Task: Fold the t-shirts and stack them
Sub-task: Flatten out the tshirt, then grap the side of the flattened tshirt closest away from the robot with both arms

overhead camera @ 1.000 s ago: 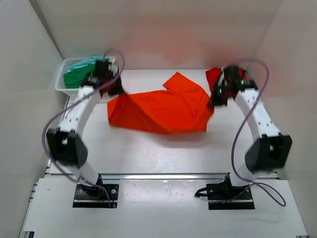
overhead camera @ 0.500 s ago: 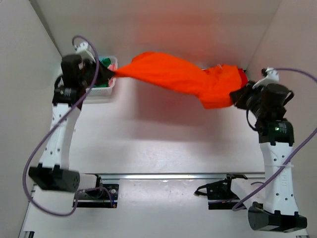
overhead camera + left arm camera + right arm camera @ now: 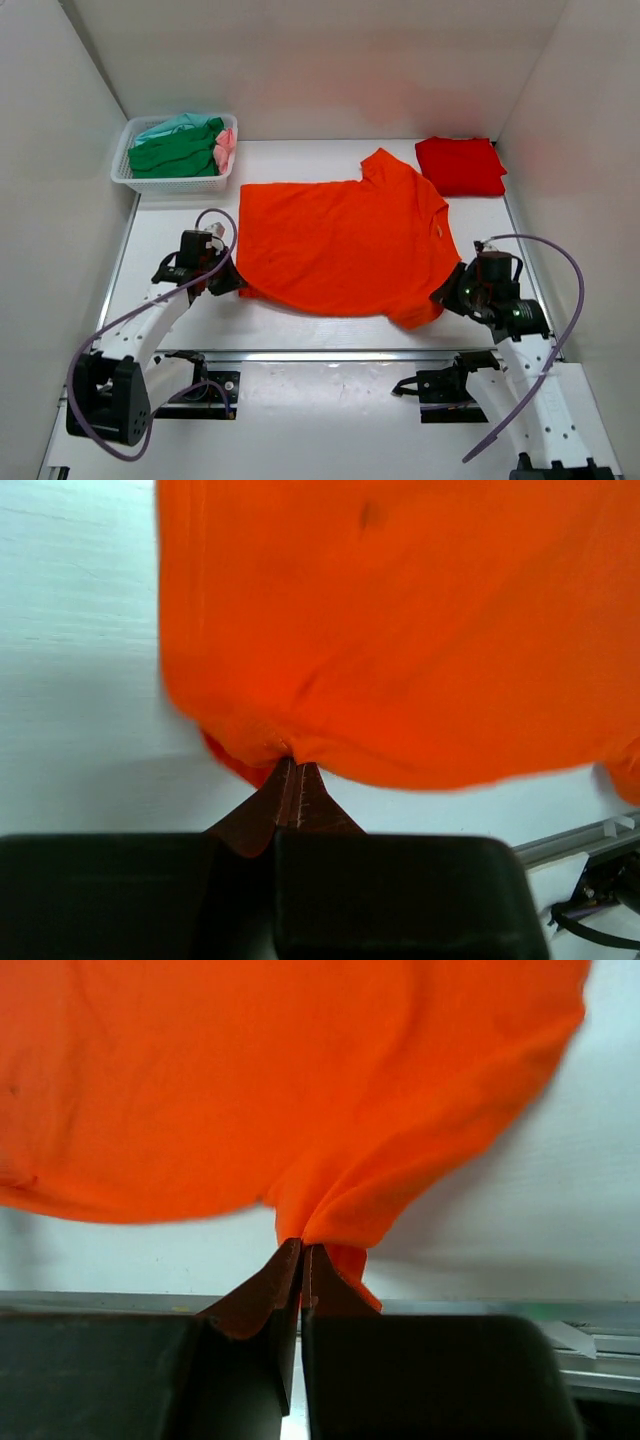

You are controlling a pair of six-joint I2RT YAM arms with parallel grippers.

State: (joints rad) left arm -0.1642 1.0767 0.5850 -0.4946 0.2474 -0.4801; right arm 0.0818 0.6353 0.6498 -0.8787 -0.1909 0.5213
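Top external view showed the left gripper clamped on the orange t-shirt at its near left corner, and the right gripper pinching the near right corner. The shirt lay spread flat between them. A folded red t-shirt sat far right, and a green t-shirt lay in the white basket far left.

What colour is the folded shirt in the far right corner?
Deep red shirt, clearest in the top view.
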